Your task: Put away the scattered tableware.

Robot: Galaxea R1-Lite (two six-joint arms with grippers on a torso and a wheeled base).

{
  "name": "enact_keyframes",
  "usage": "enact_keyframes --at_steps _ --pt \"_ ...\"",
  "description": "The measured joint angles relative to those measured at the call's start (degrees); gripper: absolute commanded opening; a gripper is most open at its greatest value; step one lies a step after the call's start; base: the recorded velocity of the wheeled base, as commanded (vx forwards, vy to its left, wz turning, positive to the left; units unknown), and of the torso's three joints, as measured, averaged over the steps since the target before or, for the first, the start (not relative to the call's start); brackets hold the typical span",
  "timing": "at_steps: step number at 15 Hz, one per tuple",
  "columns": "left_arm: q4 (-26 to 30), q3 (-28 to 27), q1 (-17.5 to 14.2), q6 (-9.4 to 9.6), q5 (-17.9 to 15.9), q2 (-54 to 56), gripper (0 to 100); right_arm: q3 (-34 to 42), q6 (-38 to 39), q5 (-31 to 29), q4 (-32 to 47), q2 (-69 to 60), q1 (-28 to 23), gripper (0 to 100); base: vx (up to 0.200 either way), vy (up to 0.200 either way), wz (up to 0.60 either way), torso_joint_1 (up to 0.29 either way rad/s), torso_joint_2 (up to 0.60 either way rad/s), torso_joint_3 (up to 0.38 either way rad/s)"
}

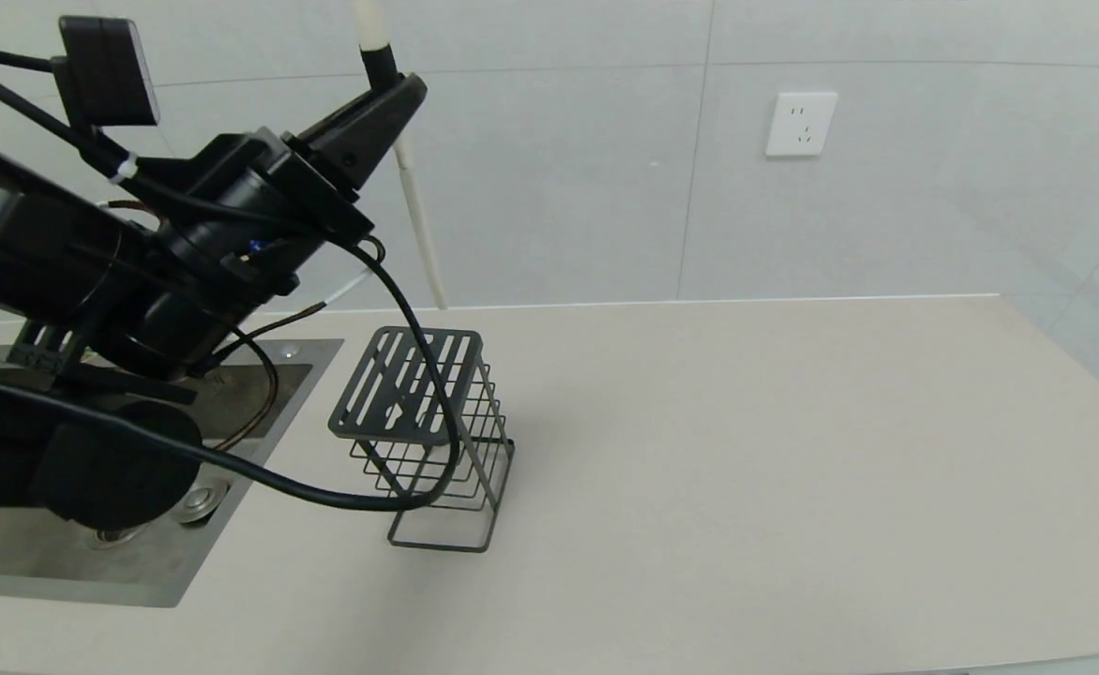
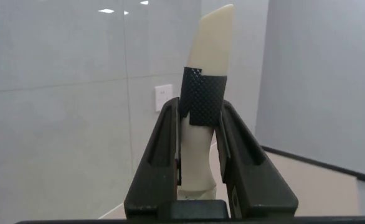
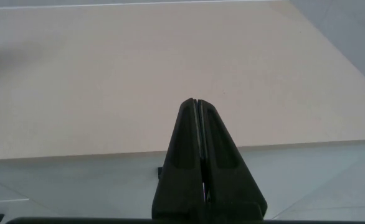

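My left gripper (image 1: 388, 92) is raised high at the left and is shut on a long cream-coloured utensil (image 1: 421, 234) with a black band. The utensil hangs tilted, and its lower tip is above and behind the dark wire cutlery rack (image 1: 423, 422). The rack stands on the beige table (image 1: 746, 469) and has a slotted top plate. In the left wrist view the utensil (image 2: 213, 31) sticks out between the fingers (image 2: 164, 137), which clamp it at the black band. My right gripper (image 3: 197, 104) is shut with nothing in it, low over the table's near edge.
A recessed metal panel (image 1: 137, 572) with round fittings lies in the table left of the rack. A grey tiled wall with a white socket (image 1: 800, 123) rises behind. A black cable (image 1: 324, 492) from the left arm droops in front of the rack.
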State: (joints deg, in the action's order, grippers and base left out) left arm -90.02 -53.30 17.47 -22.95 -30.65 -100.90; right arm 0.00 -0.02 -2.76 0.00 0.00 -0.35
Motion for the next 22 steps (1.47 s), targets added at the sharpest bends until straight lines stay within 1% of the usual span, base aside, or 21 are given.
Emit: enact_keyframes --at_steps 1,2,3,4,6,7,10,12,14,17,20,22 --pt "0.02 -1.58 -0.17 -3.51 -0.04 -0.48 0 0.0 0.02 0.02 0.0 0.0 0.0 0 0.0 0.0 0.0 0.0 0.0 0.0" --pt "0.0 -2.29 -0.3 -5.4 -0.02 -1.05 0 0.0 0.02 0.02 0.0 0.0 0.05 0 0.0 0.0 0.0 0.0 0.0 0.0" --pt "0.07 -2.55 -0.5 -5.91 -0.04 -1.57 0 0.0 0.02 0.02 0.0 0.0 0.02 0 0.0 0.0 0.0 0.0 0.0 0.0" --pt "0.07 -2.71 -1.16 -6.02 -0.04 -2.32 0 0.0 0.02 0.0 0.0 0.0 0.02 0 0.0 0.0 0.0 0.0 0.0 0.0" --pt "0.18 -2.74 -3.74 -6.02 -0.04 -4.0 0 0.0 0.02 0.02 0.0 0.0 0.02 0 0.0 0.0 0.0 0.0 0.0 0.0" --pt "0.16 -2.74 -4.3 -5.97 0.0 -4.45 0 0.0 0.02 0.02 0.0 0.0 0.02 0 0.0 0.0 0.0 0.0 0.0 0.0" --pt "0.02 -2.54 -3.85 -5.84 0.09 -2.84 0 0.0 -0.02 0.05 0.0 0.0 0.02 0 0.0 0.0 0.0 0.0 0.0 0.0" --pt "0.05 -1.27 -3.36 -5.81 0.13 -1.19 0 0.0 -0.02 0.09 0.0 0.0 0.0 0 -0.2 0.0 0.0 0.0 0.0 -0.002" --pt "0.1 1.65 -2.78 -5.91 0.09 0.68 0 0.0 -0.05 0.18 0.0 0.0 0.05 0 -0.2 0.0 0.0 0.0 0.0 0.0" --pt "0.16 3.58 -2.49 -5.78 0.02 2.36 0 0.0 -0.13 0.24 0.02 0.0 -0.02 0 0.0 0.0 0.0 0.0 0.0 0.0" --pt "0.11 4.43 -2.4 -5.64 -0.06 2.78 0 0.0 -0.13 0.27 0.05 -0.02 0.05 0 0.0 0.0 0.0 0.0 0.0 0.0" --pt "0.1 4.55 -2.4 -5.64 -0.72 2.65 0 0.0 -0.11 0.29 0.05 -0.02 0.05 0 0.0 0.0 0.0 0.0 0.0 0.0"
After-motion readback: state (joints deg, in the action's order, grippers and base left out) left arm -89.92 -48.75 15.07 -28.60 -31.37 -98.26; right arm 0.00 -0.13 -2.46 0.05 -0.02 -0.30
